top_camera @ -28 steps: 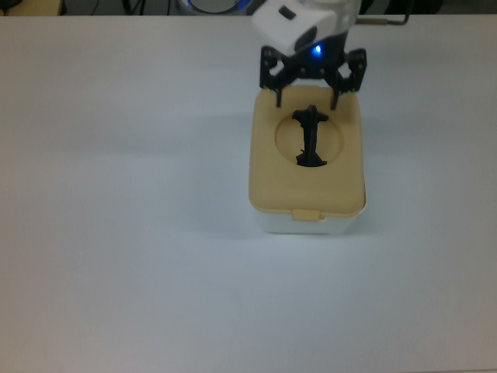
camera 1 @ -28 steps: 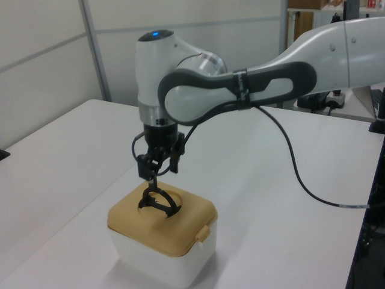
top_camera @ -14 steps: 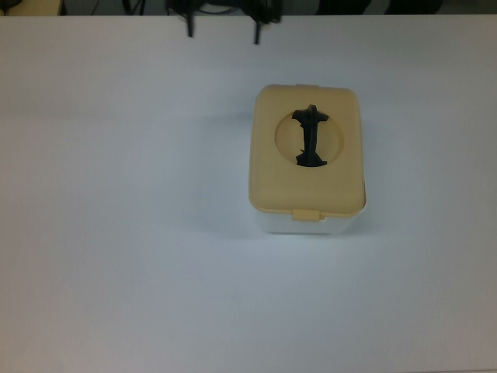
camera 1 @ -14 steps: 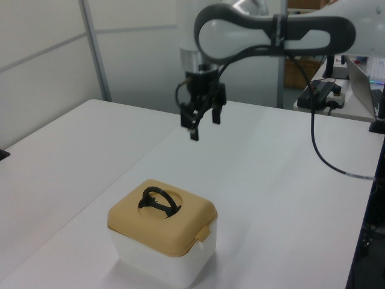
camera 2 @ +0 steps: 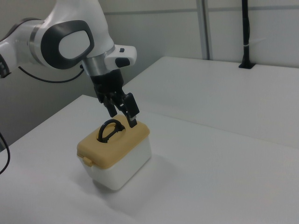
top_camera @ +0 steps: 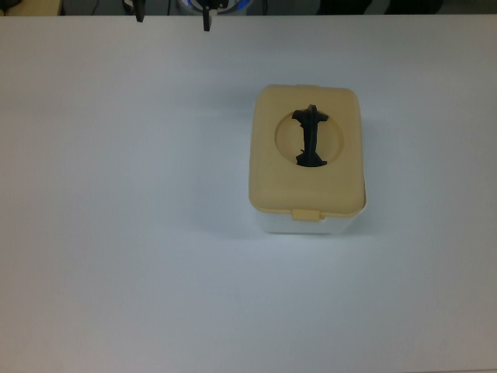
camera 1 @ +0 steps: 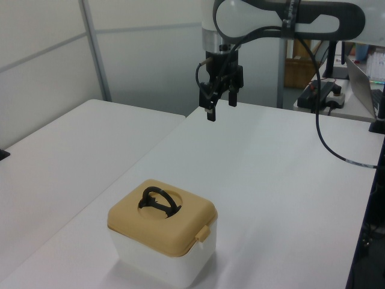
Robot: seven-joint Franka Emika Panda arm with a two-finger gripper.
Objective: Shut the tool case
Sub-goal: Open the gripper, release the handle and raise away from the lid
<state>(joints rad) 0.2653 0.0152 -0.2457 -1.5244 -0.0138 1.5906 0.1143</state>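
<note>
The tool case stands on the white table, its tan lid lying flat on the white tub. The black handle stands up in the lid's round recess, and a tan latch tab hangs at the near edge. In the top view only my gripper's fingertips show, at the upper edge and far to the case's upper left. The left view has the gripper high above the table, well beyond the case. It is open and holds nothing. In the right view the gripper overlaps the lid.
A black cable loops down from the arm at the left view's right. A second table adjoins at the left view's left. A black post stands at the far table edge in the right view.
The gripper has lifted from just above the lid's handle and swung up and away toward the top view's upper left. The case has not moved.
</note>
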